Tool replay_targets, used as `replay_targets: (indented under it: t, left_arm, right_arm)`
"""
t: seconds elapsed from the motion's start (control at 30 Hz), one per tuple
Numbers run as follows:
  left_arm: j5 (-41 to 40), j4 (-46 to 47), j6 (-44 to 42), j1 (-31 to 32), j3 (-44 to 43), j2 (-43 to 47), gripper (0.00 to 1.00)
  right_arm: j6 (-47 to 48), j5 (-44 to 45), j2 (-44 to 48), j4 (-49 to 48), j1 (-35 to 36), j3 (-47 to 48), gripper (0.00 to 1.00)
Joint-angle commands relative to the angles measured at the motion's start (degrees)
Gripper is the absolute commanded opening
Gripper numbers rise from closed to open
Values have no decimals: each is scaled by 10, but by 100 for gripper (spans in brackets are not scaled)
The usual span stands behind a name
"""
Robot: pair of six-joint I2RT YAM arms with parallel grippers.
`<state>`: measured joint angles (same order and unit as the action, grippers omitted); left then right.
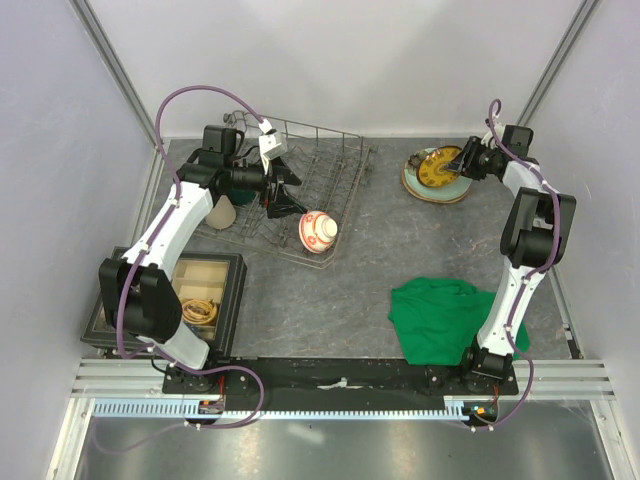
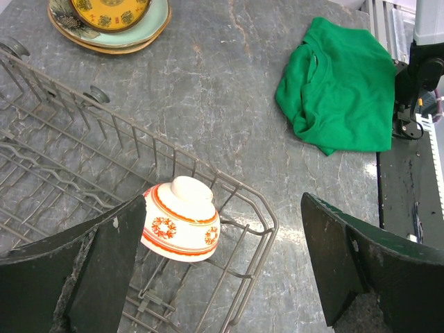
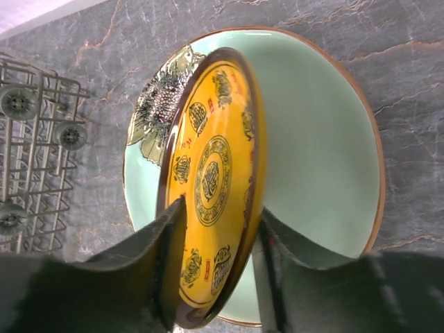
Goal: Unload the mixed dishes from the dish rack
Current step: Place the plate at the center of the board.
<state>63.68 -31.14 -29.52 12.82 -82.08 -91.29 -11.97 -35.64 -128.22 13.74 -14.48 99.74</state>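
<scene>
The yellow-patterned plate [image 3: 211, 159] stood tilted on edge at mid-frame, over the pale mint-green plate [image 3: 312, 139] that lay flat on the grey counter [image 3: 409, 41]. From the bottom of the frame the right gripper [image 3: 222, 218] straddled its lower rim, one finger on each side; whether they pressed it was unclear. The dish rack [image 3: 31, 139] showed at the left edge.

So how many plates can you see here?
2 for certain: a round pale mint-green plate lying flat on the table, far right, and a yellow patterned plate tilted on it, straddled by the right gripper. Another may be hidden beneath.
</scene>
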Motion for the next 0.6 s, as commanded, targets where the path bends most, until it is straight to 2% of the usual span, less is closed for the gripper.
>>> replay_targets:
  t: [0.0, 0.1, 0.2, 0.57]
  left_arm:
    - [17, 9, -21, -3, 2, 8, 99]
    - [17, 5, -23, -3, 2, 8, 99]
    - [17, 3, -24, -3, 1, 10, 99]
    - [15, -5, -31, -4, -2, 11, 99]
  right_arm:
    - [9, 5, 6, -19, -4, 20, 54]
    - [12, 10, 10, -18, -4, 18, 62]
    - [19, 16, 14, -13, -4, 19, 64]
    - [56, 46, 28, 17, -4, 18, 66]
